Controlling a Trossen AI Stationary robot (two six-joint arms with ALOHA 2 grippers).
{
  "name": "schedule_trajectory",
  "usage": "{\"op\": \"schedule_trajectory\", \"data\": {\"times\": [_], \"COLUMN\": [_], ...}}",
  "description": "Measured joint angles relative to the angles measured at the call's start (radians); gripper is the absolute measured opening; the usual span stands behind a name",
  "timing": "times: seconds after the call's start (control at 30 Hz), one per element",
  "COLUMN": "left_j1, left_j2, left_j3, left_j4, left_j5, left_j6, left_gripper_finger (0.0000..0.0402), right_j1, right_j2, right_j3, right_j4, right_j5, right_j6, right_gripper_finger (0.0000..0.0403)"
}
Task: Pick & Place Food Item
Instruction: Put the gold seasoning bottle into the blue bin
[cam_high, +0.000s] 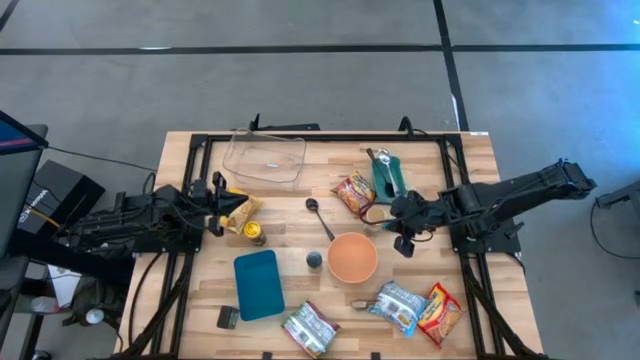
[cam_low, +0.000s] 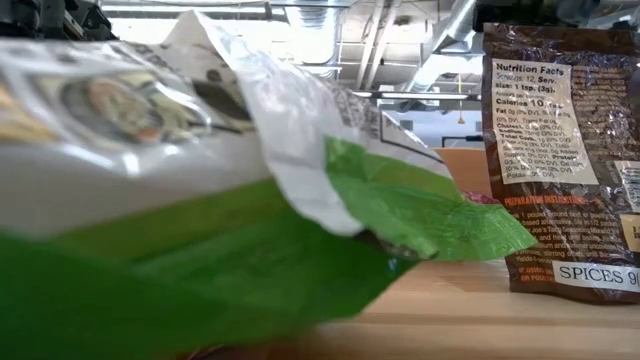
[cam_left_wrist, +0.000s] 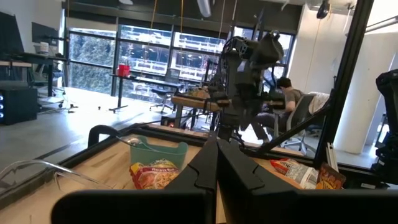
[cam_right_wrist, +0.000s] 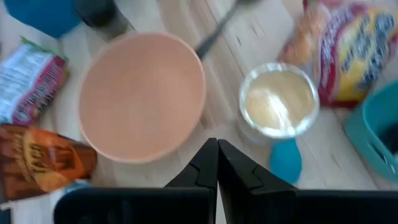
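Several food packets lie on the wooden table: a red-and-yellow noodle packet (cam_high: 354, 193) (cam_right_wrist: 348, 50), a green-and-white packet (cam_high: 310, 328) (cam_low: 250, 200), a silver-blue packet (cam_high: 398, 305) and a red-orange one (cam_high: 440, 312). An orange bowl (cam_high: 352, 257) (cam_right_wrist: 143, 96) stands mid-table. My right gripper (cam_high: 403, 242) (cam_right_wrist: 217, 155) hangs shut above the table, pointing down between the bowl and a clear cup (cam_right_wrist: 278, 102), with nothing in it. My left gripper (cam_high: 222, 212) (cam_left_wrist: 217, 155) waits shut at the left side, next to a yellow-brown packet (cam_high: 243, 210).
A clear container (cam_high: 265, 158) stands at the far left and a teal bin (cam_high: 388, 175) with a spoon at the far right. A teal plate (cam_high: 259, 284), a black spoon (cam_high: 320, 215), a small dark cup (cam_high: 314, 260) and a jar (cam_high: 255, 233) lie around the bowl. A brown spice packet (cam_low: 565, 150) stands near the front edge.
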Motion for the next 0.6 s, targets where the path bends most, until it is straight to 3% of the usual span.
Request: {"op": "schedule_trajectory", "data": {"times": [0.23,0.47,0.6], "left_j1": [0.0,0.0,0.0], "left_j2": [0.0,0.0,0.0], "left_j3": [0.0,0.0,0.0], "left_j4": [0.069,0.087,0.087], "left_j5": [0.0,0.0,0.0], "left_j6": [0.0,0.0,0.0], "left_gripper_finger": [0.0001,0.0001,0.0001], "right_j1": [0.053,0.134,0.161], "right_j2": [0.0,0.0,-0.004], "right_j3": [0.0,-0.015,-0.078], "right_j4": [-0.109,-0.1,-0.076], "right_j5": [0.083,0.207,0.218], "right_j6": [0.065,0.099,0.177], "right_gripper_finger": [0.0001,0.0001,0.0001]}}
